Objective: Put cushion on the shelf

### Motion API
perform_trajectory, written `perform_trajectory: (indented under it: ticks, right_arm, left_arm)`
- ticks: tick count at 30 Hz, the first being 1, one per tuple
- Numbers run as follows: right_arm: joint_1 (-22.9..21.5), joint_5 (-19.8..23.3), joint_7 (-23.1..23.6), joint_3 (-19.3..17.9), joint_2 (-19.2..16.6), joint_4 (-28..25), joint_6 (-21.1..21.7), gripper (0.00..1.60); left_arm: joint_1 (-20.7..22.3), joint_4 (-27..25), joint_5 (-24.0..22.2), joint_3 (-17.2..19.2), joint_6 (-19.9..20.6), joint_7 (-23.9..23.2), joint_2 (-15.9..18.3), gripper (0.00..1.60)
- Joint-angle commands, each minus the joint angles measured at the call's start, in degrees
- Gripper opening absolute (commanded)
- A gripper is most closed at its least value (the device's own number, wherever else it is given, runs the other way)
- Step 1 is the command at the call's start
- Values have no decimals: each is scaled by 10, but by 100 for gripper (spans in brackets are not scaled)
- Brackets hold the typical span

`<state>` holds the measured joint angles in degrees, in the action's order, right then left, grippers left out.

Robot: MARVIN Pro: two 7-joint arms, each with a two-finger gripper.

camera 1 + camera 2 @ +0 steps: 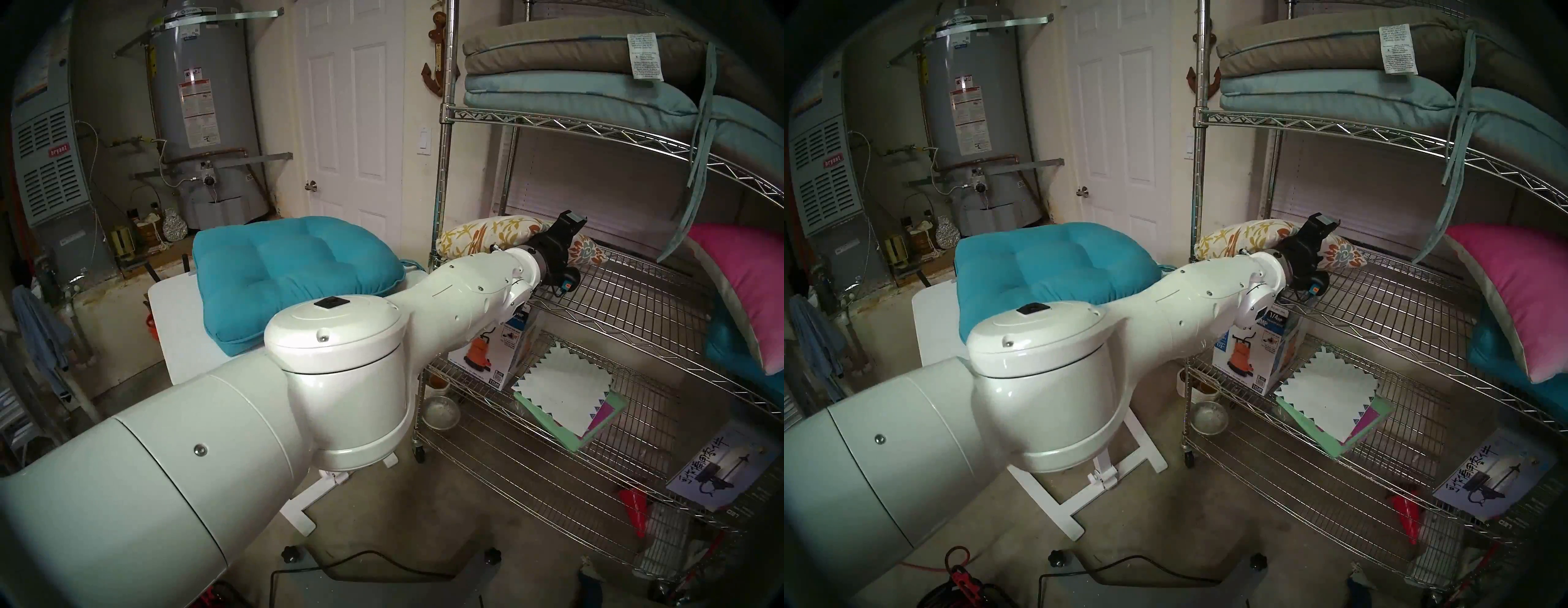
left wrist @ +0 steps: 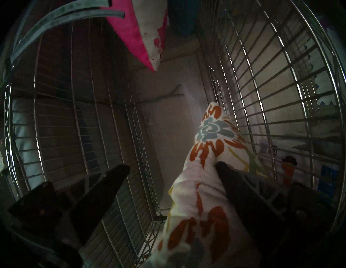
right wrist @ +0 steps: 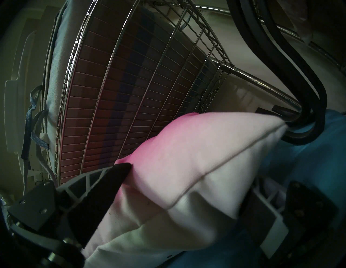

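Note:
The floral cream cushion (image 1: 488, 231) lies on the left end of the middle tier of the chrome wire shelf (image 1: 636, 305), also in the right head view (image 1: 1246, 235). My left gripper (image 1: 568, 225) reaches over it into the shelf. In the left wrist view the gripper (image 2: 173, 164) is open. One of its fingers (image 2: 236, 183) presses on the cushion (image 2: 211, 131) and the other stands free over the wire grid (image 2: 262, 93). My right gripper (image 3: 187, 177) is open around a corner of the pink-to-white pillow (image 3: 206, 149), touching it.
A teal tufted cushion (image 1: 288, 267) sits on a white folding table (image 1: 178, 322) left of the shelf. The pink pillow (image 1: 746, 288) leans at the tier's right end. Stacked pads (image 1: 572, 63) fill the top tier. A pump box (image 1: 496, 352) and papers lie below.

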<state>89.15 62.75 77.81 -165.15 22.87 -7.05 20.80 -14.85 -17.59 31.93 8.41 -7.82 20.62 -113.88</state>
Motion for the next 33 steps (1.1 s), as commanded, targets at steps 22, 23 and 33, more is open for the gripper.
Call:
perform_trajectory:
  ticks: [22,23,33]
  right_arm:
    - [4,0,-1,1,12,7,2,160]
    - [4,0,-1,1,12,7,2,160]
    - [3,0,-1,1,11,7,1,160]
  left_arm:
    - [-110,-105,-46,57,-139,230,57,160]
    - [-112,-110,-45,56,-141,236,60,160]
    - [-141,-169,-34,47,-164,293,85,160]
